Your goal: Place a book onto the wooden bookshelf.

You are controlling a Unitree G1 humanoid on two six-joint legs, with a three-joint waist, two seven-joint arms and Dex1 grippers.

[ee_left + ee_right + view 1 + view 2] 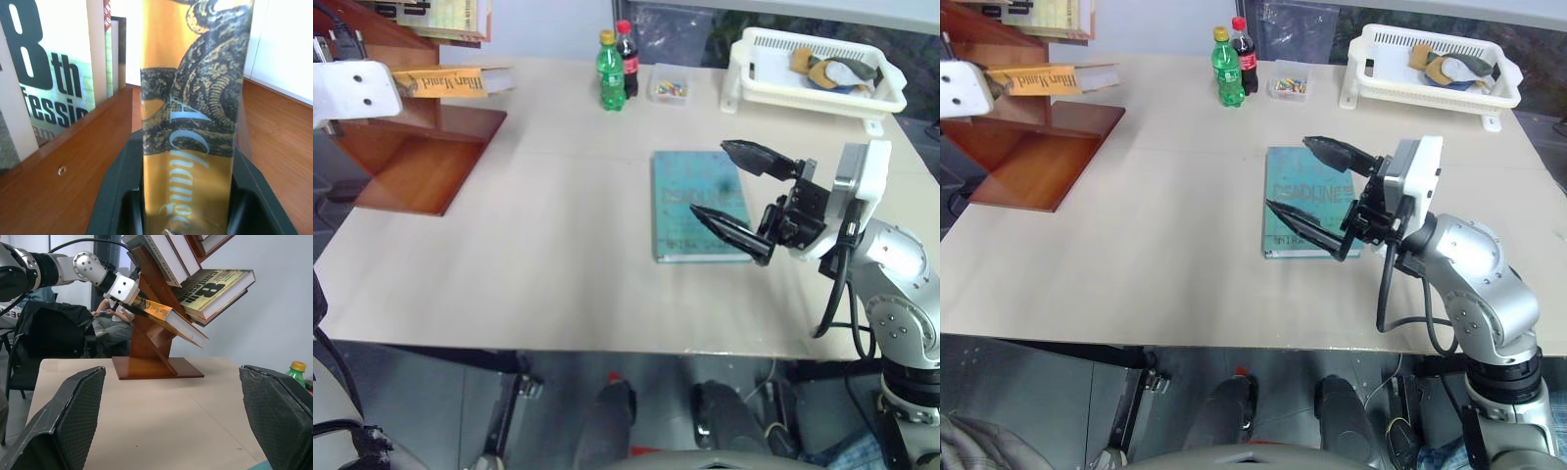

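— Book [168,319] first: where is it?

— In the left gripper [188,215], fingers pinching it from both sides. It is orange-yellow and lies tilted among the slanted boards of the wooden bookshelf [416,162], at the table's [538,255] far left corner; whether it touches a board I cannot tell.

— Any writing on it?

— The spine carries black script, something like "Hilary Mantel" (small, so not certain). Close up, the cover shows pale lettering, "A Change", over a dark scrolling pattern.

— Other books on the shelf?

— One on a higher board has a big black "8" on its cover, with "th" and "fessi" beside and below it in the left wrist view. More books stand above it, titles unreadable.

— And the right gripper [741,191]?

— Jaws spread wide, holding nothing, hovering above a teal book [1293,211] lying flat on the table. Its cover reads "DEADLINE", I think; a lower line is too faint.

— Anything else?

— A green bottle [611,71] with a yellow cap and a dark cola bottle [627,57] with a red cap and label stand side by side at the far edge, beside a small clear box [669,84] of coloured bits. A white basket [815,70] sits at the far right corner.
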